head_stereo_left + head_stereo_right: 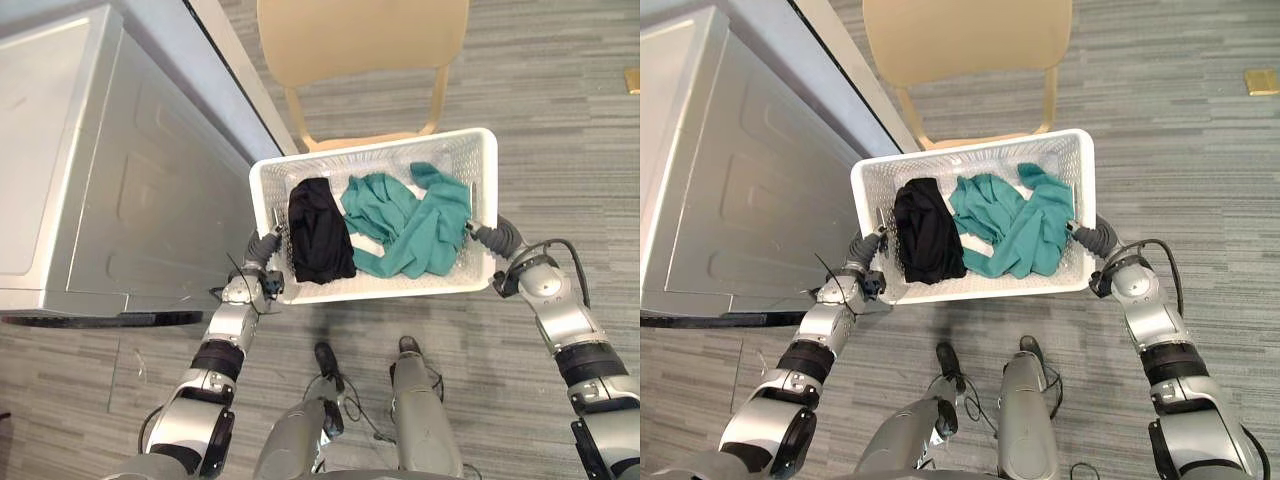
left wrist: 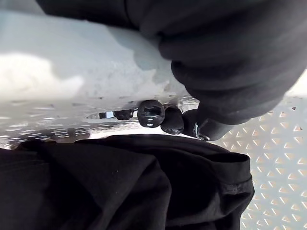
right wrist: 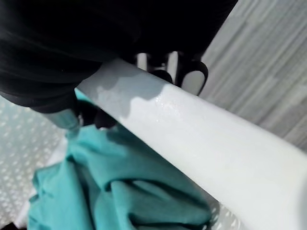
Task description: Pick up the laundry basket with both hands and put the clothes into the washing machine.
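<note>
White basket [image 1: 380,143] — black garment [image 1: 318,232], teal garment [image 1: 410,228] inside — beside washer [image 1: 100,170].

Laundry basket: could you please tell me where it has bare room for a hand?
Bare mesh shows along the far wall of the laundry basket, behind the black garment and teal garment. The middle is crowded with clothes, and the left hand and right hand grip the short ends.
</note>
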